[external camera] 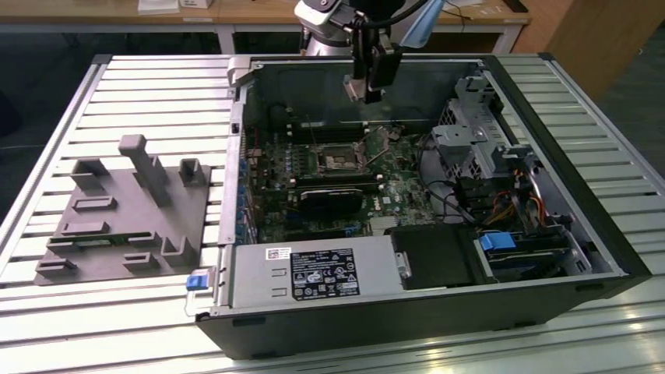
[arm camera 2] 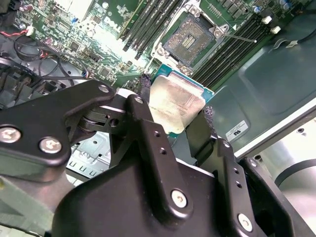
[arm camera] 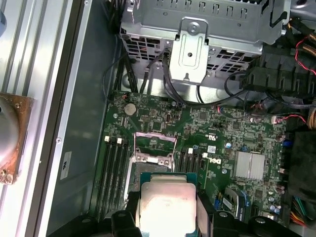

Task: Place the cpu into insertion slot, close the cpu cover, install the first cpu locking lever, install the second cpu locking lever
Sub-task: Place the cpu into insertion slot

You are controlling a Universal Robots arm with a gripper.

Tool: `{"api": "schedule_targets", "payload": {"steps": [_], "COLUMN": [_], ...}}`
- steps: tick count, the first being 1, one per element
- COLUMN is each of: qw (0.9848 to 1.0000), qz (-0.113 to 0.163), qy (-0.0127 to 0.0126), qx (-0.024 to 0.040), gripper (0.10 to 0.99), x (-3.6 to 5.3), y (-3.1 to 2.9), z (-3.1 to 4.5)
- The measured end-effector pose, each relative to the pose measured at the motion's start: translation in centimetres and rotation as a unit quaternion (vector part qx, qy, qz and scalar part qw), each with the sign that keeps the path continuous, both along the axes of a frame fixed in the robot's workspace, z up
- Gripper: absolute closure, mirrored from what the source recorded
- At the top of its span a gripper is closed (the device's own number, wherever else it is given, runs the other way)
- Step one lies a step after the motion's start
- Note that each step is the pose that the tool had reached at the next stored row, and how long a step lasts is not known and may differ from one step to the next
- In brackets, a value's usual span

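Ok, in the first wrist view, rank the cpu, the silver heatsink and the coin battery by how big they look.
1. cpu, though nearness to the camera inflates it.
2. silver heatsink.
3. coin battery.

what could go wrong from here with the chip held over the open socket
1. The chip is pinched only by its edges between the jaws, above the board; a slip could drop it onto the parts there.
2. The socket lies open with its contacts bare; a tilted or off-centre landing might bend them.

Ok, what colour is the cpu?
The cpu is dull silver-grey; best in the second wrist view.
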State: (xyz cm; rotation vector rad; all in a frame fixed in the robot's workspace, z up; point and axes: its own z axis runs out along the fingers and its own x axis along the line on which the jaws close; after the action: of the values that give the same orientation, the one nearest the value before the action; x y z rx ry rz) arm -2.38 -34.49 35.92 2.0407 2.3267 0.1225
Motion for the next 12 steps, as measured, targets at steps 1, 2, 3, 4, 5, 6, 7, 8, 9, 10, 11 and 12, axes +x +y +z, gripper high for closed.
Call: {"api": "schedule_targets", "payload": {"steps": [1,2,3,4,5,6,7,8,9,10,11,12], "qw": [1.0,1.0,1.0,1.0,1.0,1.0,1.0,1.0,1.0,1.0,1.0,1.0], "qz": [0.0,0.0,0.0,0.0,0.0,0.0,0.0,0.0,0.0,0.0,0.0,0.0], "qy": [0.0,0.0,0.0,0.0,0.0,0.0,0.0,0.0001,0.0001,0.0001,0.0001,0.0001], "qx": [0.0,0.0,0.0001,0.0001,0.0,0.0,0.0001,0.0001,0.0001,0.0001,0.0001,0.0001], "gripper": [0.549,0.549,0.549,0.549,0.549,0.549,0.549,0.549,0.549,0.549,0.549,0.549], "x": [0.0,0.0,0.0,0.0,0.0,0.0,0.0,0.0,0.0,0.0,0.0,0.0], "y": [0.0,0.0,0.0,0.0,0.0,0.0,0.0,0.0,0.0,0.0,0.0,0.0], "z": [-0.02,-0.04,-0.06,-0.08,-0.09,-0.1,-0.12,-0.13,-0.16,-0.17,-0.19,-0.21]}}
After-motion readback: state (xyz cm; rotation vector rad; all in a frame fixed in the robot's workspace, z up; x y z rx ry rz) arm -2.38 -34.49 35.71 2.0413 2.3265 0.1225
